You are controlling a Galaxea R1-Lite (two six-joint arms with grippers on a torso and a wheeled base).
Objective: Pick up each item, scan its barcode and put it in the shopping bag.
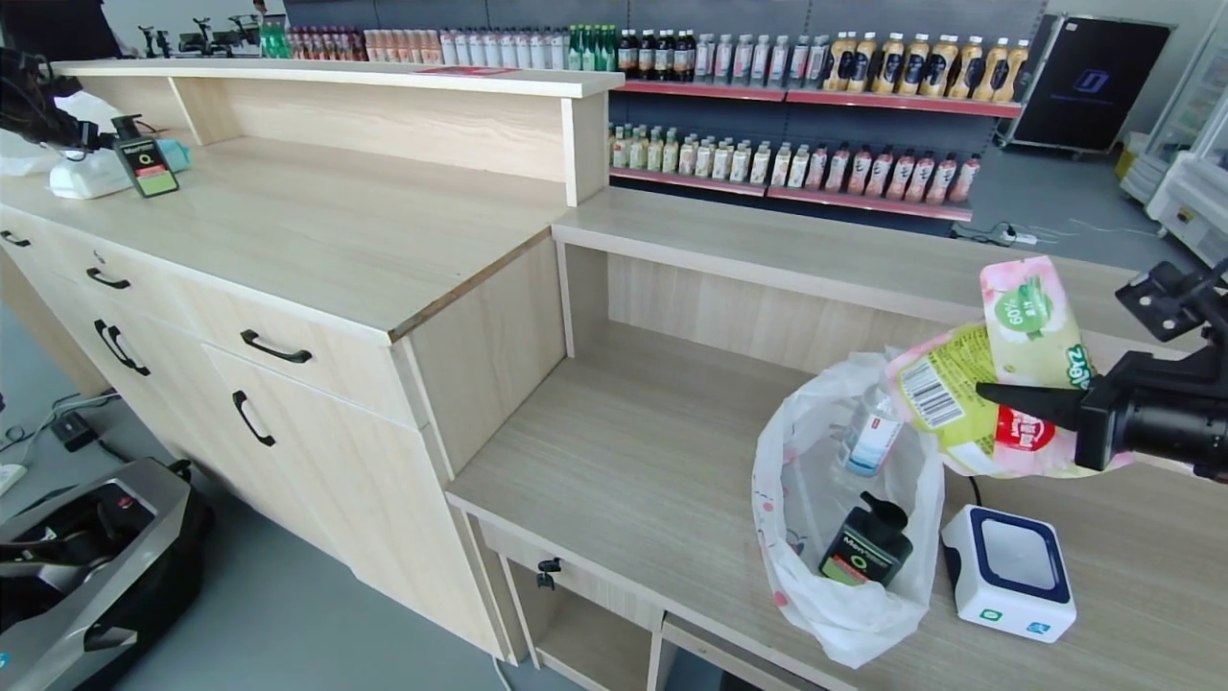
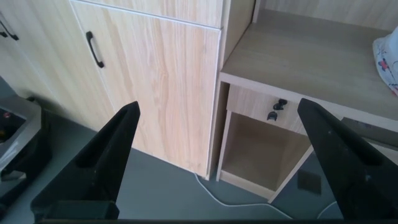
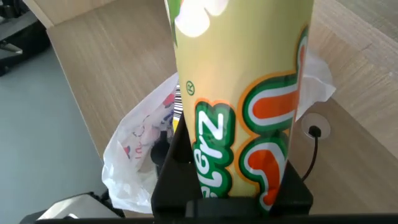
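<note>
Pouch (image 1: 1027, 326) in right gripper (image 1: 1005, 397) over bag (image 1: 791, 480)

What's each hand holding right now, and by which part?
The right hand clamps the green-and-pink snack bag across its middle, with the rest of the bag sticking out around the finger. The left hand is open and holds nothing.

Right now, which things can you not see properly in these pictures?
- Right claw: far finger, behind the snack pouch, head view.
- Barcode digits: too small, head view.
- Shopping bag contents: mostly behind the pouch, right wrist view.
- White pack on far counter: partly behind a dark object, head view.
</note>
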